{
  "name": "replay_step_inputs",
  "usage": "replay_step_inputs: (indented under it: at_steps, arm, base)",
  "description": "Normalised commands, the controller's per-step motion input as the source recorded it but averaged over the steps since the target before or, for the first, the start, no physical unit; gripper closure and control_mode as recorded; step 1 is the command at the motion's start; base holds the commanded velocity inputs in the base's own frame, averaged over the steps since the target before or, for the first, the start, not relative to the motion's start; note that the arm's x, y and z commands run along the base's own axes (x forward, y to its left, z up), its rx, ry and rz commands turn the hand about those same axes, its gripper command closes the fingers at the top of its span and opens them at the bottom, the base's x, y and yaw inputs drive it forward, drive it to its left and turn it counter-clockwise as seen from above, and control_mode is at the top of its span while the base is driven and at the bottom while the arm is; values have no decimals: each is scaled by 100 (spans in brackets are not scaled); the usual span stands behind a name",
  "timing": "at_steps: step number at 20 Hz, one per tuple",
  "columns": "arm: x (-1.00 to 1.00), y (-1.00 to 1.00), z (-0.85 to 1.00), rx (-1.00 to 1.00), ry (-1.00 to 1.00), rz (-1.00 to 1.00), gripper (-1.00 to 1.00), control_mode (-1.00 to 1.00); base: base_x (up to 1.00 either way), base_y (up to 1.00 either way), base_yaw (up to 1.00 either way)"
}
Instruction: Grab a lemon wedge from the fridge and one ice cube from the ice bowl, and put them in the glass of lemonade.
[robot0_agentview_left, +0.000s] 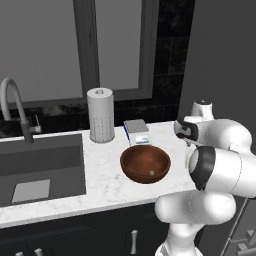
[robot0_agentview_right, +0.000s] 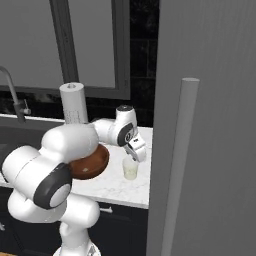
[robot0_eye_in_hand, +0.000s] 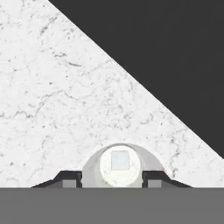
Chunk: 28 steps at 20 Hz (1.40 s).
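Observation:
My gripper (robot0_agentview_right: 136, 151) hangs just above the glass of lemonade (robot0_agentview_right: 130, 169), which stands on the counter beside the fridge (robot0_agentview_right: 210, 100). In the hand view I look straight down into the glass (robot0_eye_in_hand: 120, 164). A pale square ice cube (robot0_eye_in_hand: 120, 160) lies in its liquid. The gripper (robot0_eye_in_hand: 111, 179) is open, one dark fingertip on each side of the glass and nothing between them. The reddish-brown ice bowl (robot0_agentview_left: 145, 163) sits left of the glass, with a small pale cube (robot0_agentview_left: 151, 173) inside. The lemon wedge is out of view.
A tall white paper-towel cylinder (robot0_agentview_left: 101, 115) and a small blue-and-white box (robot0_agentview_left: 136, 131) stand behind the bowl. The sink (robot0_agentview_left: 40, 170) with its faucet (robot0_agentview_left: 12, 97) lies to the left. The fridge's bar handle (robot0_agentview_right: 179, 165) rises close on the right.

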Motion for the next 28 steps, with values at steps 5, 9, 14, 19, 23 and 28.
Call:
replay_step_inputs:
  at_steps: [5,9,14,19,23,28]
  arm:
    - [-6,4,78,0,-2,0,-100,-100]
    - [-90,42,55,-1,0,11,-100,-100]
    - [-100,76,34,-3,-6,30,-100,-100]
    - [-58,33,11,-1,-21,15,-100,-100]
    - [-31,0,-4,0,2,2,-100,-100]
    - [0,0,0,0,0,0,-100,100]
  base:
    - [0,0,0]
    - [0,0,0]
    - [0,0,0]
    - [0,0,0]
    - [0,0,0]
    - [-100,0,12]
